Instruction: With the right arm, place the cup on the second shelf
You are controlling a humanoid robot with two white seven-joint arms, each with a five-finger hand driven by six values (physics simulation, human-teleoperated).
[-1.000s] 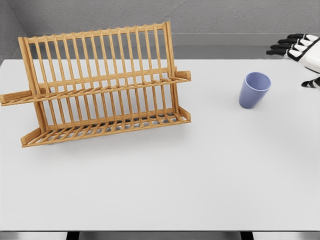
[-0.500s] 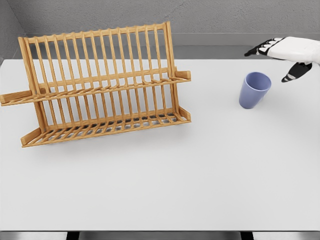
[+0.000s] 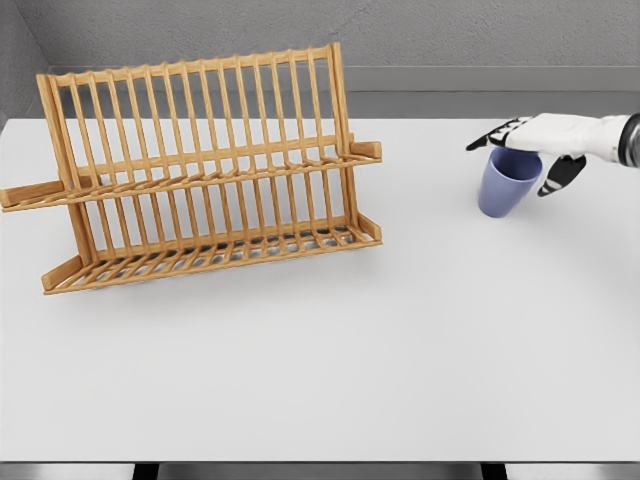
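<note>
A blue cup (image 3: 505, 187) stands upright on the white table (image 3: 330, 350), right of the middle. My right hand (image 3: 525, 150) reaches in from the right edge and hovers just over the cup's rim, fingers spread toward the left and thumb hanging down at the cup's right side. It holds nothing. A wooden dish rack (image 3: 200, 165) with two slatted tiers stands on the table's left half, well apart from the cup. My left arm does not show.
A grey wall runs behind the table's far edge. Bare tabletop lies between the rack and the cup and across the whole front half.
My right hand has come in from the upper right corner, moving left and down, and now sits over the cup's rim. Cup and rack have not moved.
</note>
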